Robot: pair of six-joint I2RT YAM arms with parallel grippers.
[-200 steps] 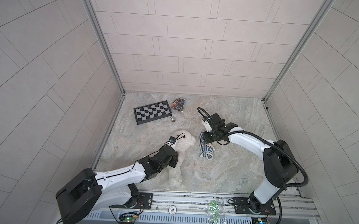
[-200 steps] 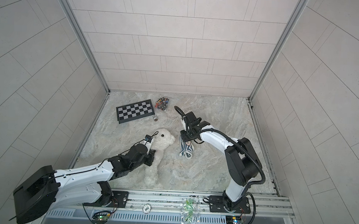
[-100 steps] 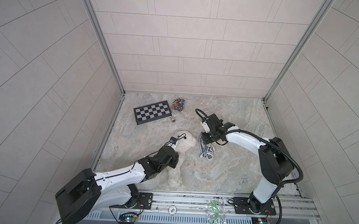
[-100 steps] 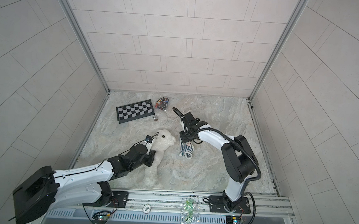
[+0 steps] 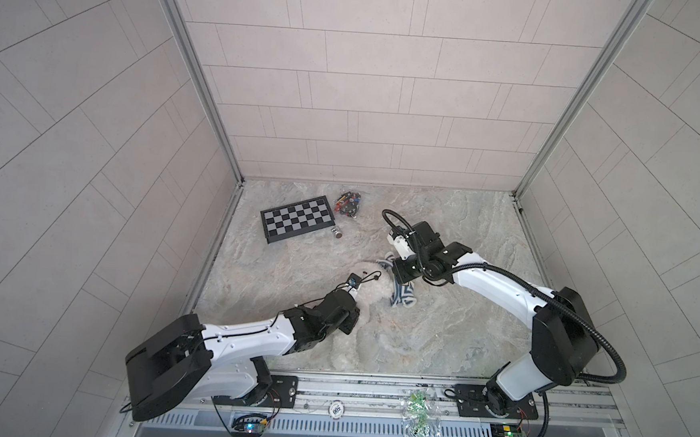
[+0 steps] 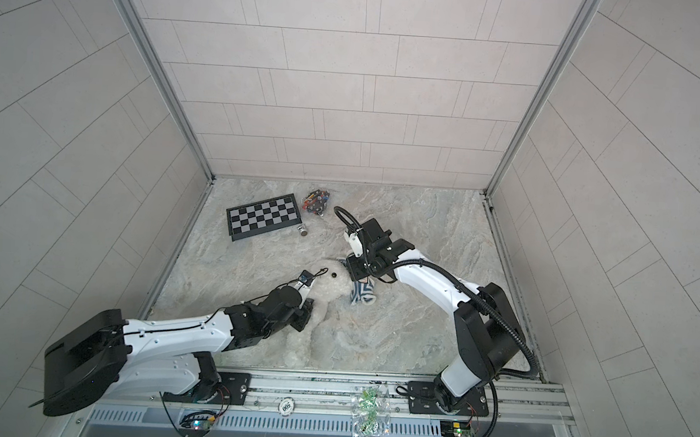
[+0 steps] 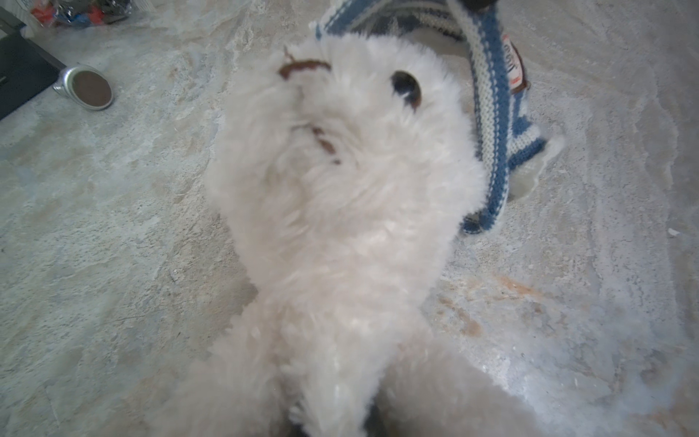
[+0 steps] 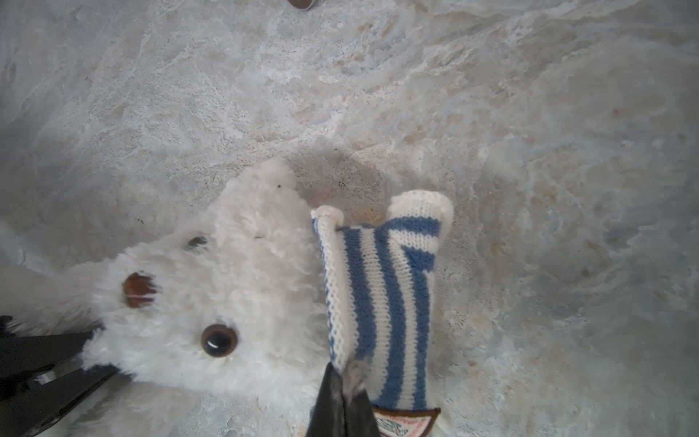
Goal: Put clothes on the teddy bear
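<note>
The teddy bear (image 5: 371, 291) (image 6: 329, 289) lies on its back on the stone floor, white and fluffy, its face filling the left wrist view (image 7: 340, 189). My left gripper (image 5: 349, 324) (image 7: 333, 416) is shut on its fur below the head, with the fingertips buried in plush. A blue-and-white striped shirt (image 5: 402, 296) (image 6: 362, 294) (image 8: 382, 287) lies against the bear's head. My right gripper (image 5: 399, 272) (image 8: 342, 397) is shut on the shirt's edge beside its badge. The bear's head (image 8: 208, 302) touches the shirt.
A checkerboard (image 5: 296, 223) lies at the back left, with a small round tin (image 5: 337, 233) and a bag of coloured pieces (image 5: 349, 203) beside it. A clear plastic bag (image 5: 417, 415) sits on the front rail. Tiled walls enclose three sides.
My right gripper has closed on the shirt's edge and its arm has shifted slightly left. The left arm and the bear's head have moved right, toward the shirt.
</note>
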